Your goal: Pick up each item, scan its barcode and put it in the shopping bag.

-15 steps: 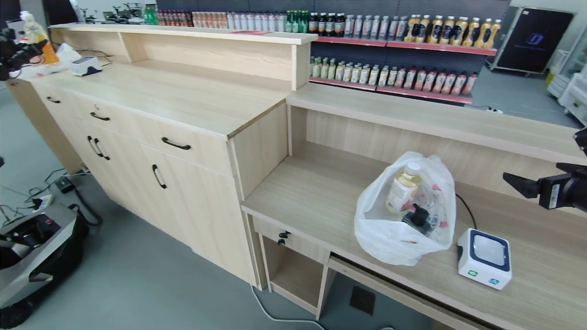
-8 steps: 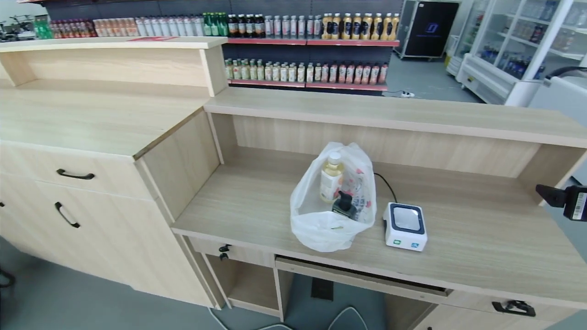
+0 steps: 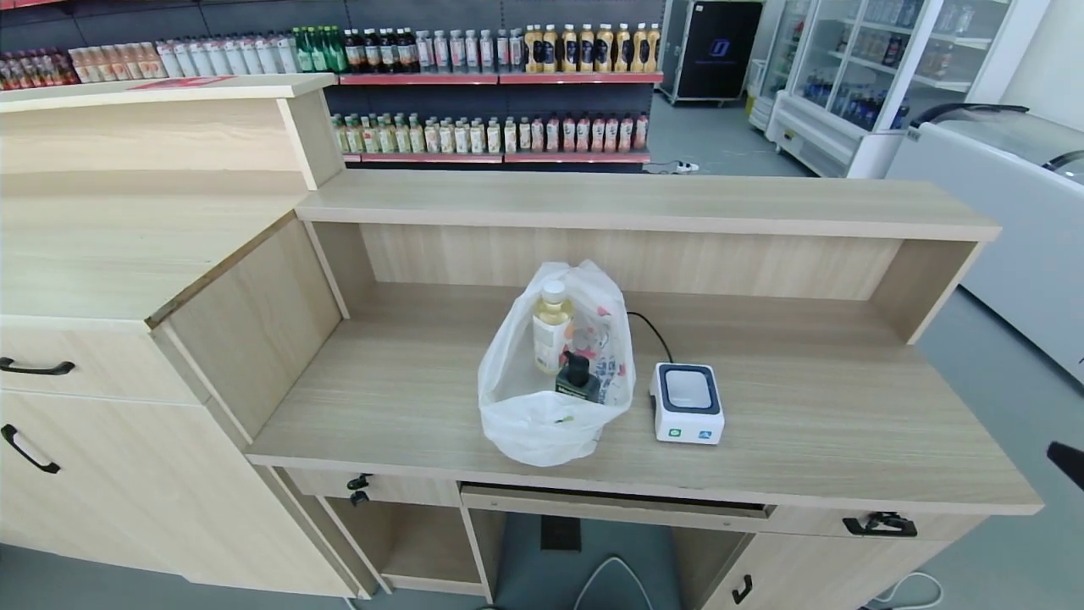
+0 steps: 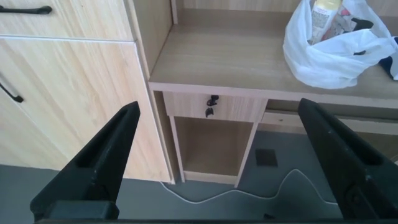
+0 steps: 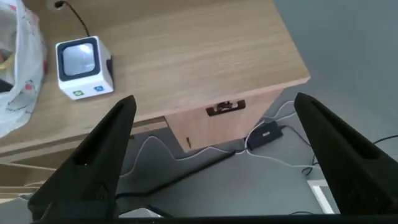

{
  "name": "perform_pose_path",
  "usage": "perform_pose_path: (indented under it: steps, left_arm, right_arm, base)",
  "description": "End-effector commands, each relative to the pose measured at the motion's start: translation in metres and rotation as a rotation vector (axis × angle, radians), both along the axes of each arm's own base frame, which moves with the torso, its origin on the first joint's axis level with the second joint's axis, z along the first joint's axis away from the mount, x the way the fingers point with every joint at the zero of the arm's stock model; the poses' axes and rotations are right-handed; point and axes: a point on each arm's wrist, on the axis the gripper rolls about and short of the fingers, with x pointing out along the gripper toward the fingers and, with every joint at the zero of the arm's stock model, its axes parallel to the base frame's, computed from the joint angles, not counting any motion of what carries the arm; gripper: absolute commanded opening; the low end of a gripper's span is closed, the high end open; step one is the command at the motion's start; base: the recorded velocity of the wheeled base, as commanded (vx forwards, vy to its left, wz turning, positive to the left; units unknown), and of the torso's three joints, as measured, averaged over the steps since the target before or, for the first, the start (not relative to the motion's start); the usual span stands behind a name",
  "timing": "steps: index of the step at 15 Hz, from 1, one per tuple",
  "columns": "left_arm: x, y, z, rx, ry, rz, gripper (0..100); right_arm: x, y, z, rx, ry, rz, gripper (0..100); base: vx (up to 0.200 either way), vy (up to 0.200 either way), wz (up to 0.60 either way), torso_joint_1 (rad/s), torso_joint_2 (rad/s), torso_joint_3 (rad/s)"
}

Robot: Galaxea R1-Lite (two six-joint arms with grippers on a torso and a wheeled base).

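Observation:
A white plastic shopping bag [image 3: 542,415] stands on the low wooden counter [image 3: 813,407]. Inside it are an upright bottle of yellow drink [image 3: 550,332] and a dark item [image 3: 577,379]. Right beside the bag sits the white scanner [image 3: 688,402] with a blue-rimmed window. My left gripper [image 4: 219,107] is open and holds nothing, low in front of the counter and left of the bag [image 4: 329,56]. Off the counter's right front corner, my right gripper [image 5: 214,101] is open and holds nothing, with the scanner [image 5: 81,65] and the bag [image 5: 15,68] beyond it.
A taller cabinet [image 3: 127,254] with drawers adjoins the counter on the left. A raised ledge [image 3: 644,203] runs along the back. Shelves of bottles [image 3: 483,135] and glass fridges [image 3: 855,76] stand behind. A power strip [image 5: 268,132] and cables lie on the floor.
The head camera has swung to the right, so the counter, bag and scanner now sit mid-view. My right gripper has moved sideways, and only its tip shows at the view's right edge. Bag and scanner keep their places.

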Motion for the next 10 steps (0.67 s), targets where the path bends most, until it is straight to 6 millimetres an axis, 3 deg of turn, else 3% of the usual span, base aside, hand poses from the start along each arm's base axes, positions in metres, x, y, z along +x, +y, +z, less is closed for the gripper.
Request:
perform_pose_path:
  steps: [1, 3, 4, 6, 10]
  left_arm:
    - [0.000, 0.000, 0.000, -0.001, 0.000, 0.001, 100]
    - [0.000, 0.000, 0.000, -0.001, 0.000, 0.001, 100]
    - [0.000, 0.000, 0.000, 0.001, 0.000, 0.001, 100]
    - [0.000, 0.000, 0.000, -0.001, 0.000, 0.001, 100]
    - [0.000, 0.000, 0.000, -0.001, 0.000, 0.001, 100]
  right_arm:
    - [-0.070, 0.010, -0.037, 0.004, -0.100, 0.089, 100]
    - [-0.089, 0.013, -0.056, -0.020, -0.187, 0.148, 100]
    - [-0.098, 0.014, -0.076, -0.041, -0.227, 0.159, 100]
    - [-0.099, 0.014, -0.092, -0.044, -0.222, 0.163, 100]
    - [-0.095, 0.014, -0.102, -0.034, -0.216, 0.203, 100]
  base:
    - [0.000, 0.000, 0.00, 0.000, 0.00, 0.000]
    - [0.000, 0.000, 0.00, 0.000, 0.00, 0.000]
    - [0.000, 0.000, 0.00, 0.000, 0.00, 0.000]
    - [0.000, 0.000, 0.00, 0.000, 0.00, 0.000]
    - [0.000, 0.000, 0.00, 0.000, 0.00, 0.000]
